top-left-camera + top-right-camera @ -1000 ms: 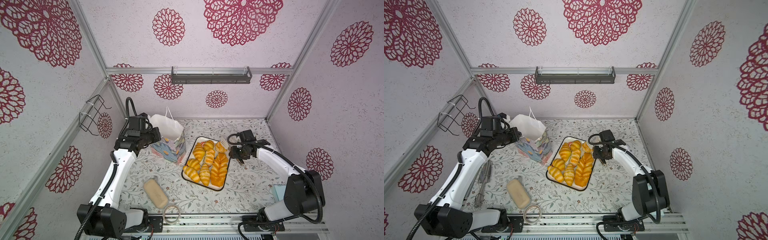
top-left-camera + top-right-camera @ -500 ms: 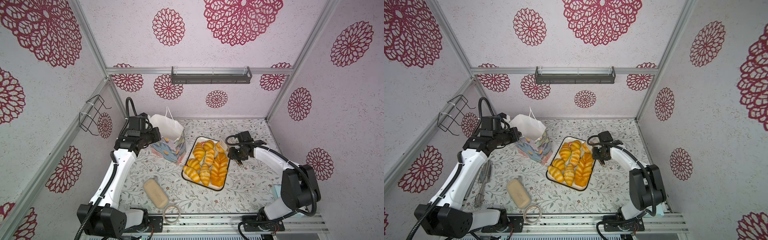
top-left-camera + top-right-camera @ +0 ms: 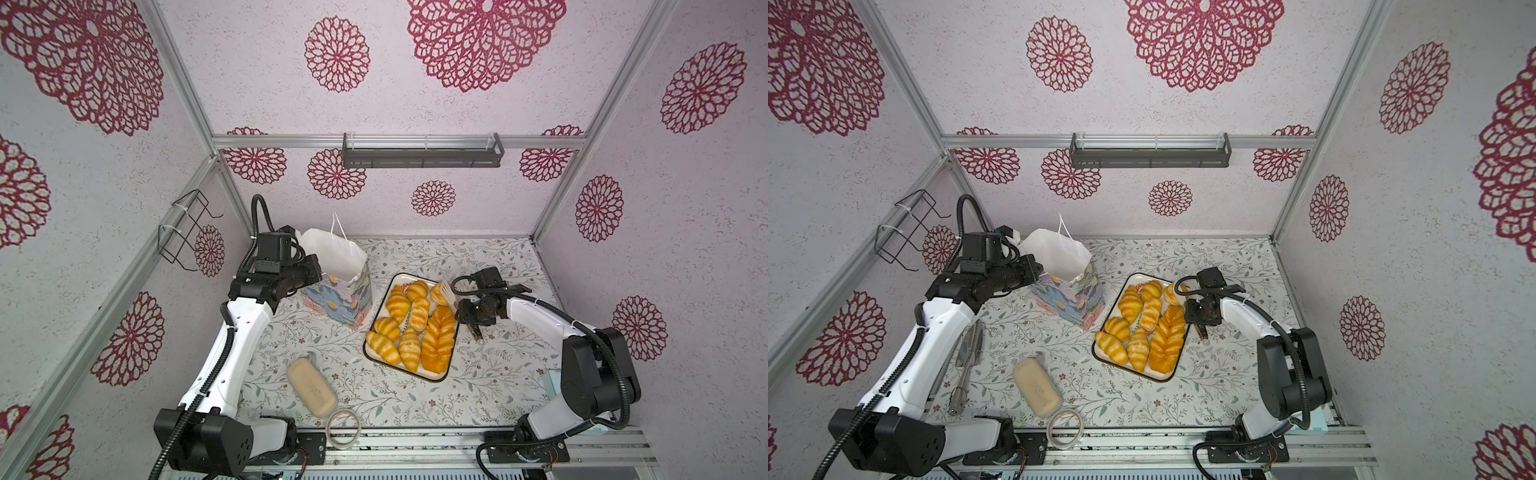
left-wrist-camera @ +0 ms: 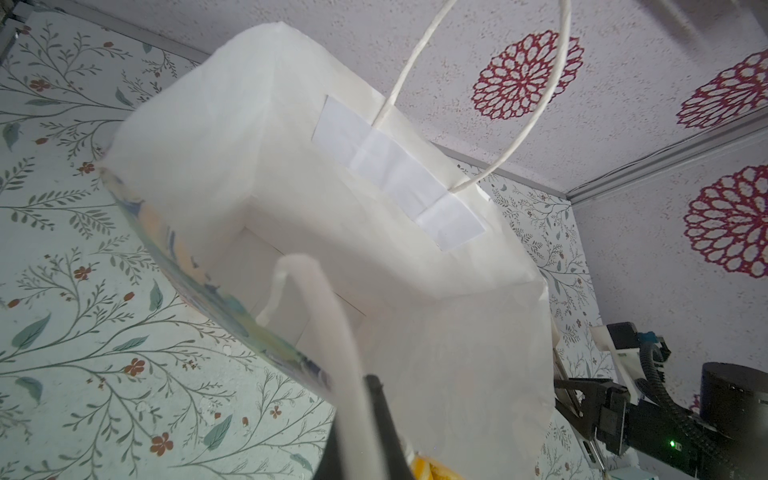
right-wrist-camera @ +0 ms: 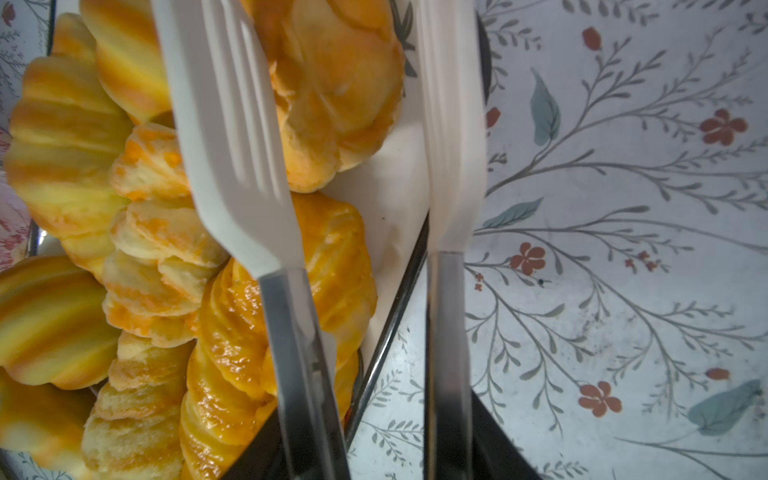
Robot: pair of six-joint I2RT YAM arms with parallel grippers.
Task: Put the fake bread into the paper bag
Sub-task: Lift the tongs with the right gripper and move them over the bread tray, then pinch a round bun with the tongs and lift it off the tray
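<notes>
The right claw (image 3: 468, 312) pinches tongs (image 5: 232, 166), blades spread over the round bun (image 5: 340, 83). The fake bread (image 3: 415, 324) fills the tray (image 3: 434, 376). The left claw (image 3: 312, 272) is pressed together on the cord handle (image 4: 324, 316) of the paper bag (image 4: 374, 208), whose visible inside is bare. Nothing seems bagged yet.

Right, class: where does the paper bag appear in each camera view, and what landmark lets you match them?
In both top views: paper bag stands left of centre, near the back.
Left wrist: fills the frame, seen into its white inside.
Right wrist: not clearly in it; tongs and fake bread fill it.
Shared landmark: the floral table cover, in all four.
</notes>
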